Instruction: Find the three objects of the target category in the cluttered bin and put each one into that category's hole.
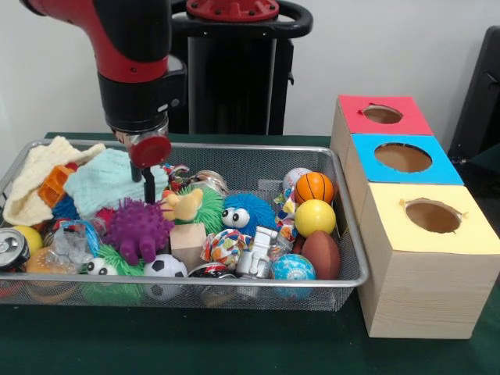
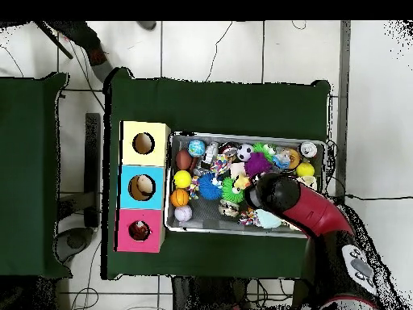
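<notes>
Your gripper (image 1: 148,191) hangs inside the bin (image 1: 234,148), its fingers reaching down beside the purple spiky toy (image 1: 139,228) and mint cloth (image 1: 109,180); they are spread, not pinching. The hole (image 1: 383,115) sits in the red-topped box, outside the bin.

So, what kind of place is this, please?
Probably a robotics lab test station, not a home. A red and black robot arm on a pedestal hangs over a silver wire mesh bin of mixed toys on a green-covered table, beside pale wooden sorting boxes, with loose cables across the tiled floor.
</notes>
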Controlling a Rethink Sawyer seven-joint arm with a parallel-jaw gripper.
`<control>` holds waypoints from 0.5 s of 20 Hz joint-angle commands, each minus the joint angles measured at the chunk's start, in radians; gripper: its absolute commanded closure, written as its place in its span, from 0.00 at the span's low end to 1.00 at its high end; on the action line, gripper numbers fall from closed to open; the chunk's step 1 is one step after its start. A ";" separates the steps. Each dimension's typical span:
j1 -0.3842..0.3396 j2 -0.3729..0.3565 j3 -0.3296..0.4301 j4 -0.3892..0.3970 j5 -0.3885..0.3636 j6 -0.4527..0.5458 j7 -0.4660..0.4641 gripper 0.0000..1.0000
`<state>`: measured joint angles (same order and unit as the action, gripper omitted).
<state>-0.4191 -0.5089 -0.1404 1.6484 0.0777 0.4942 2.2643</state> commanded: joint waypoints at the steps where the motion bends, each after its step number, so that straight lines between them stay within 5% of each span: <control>1: 0.000 0.015 0.104 0.052 0.034 -0.069 0.108 0.00; 10: 0.046 0.003 0.097 0.084 0.043 0.018 0.126 0.00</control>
<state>-0.4056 -0.5089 -0.1306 1.6504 0.0783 0.4911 2.2643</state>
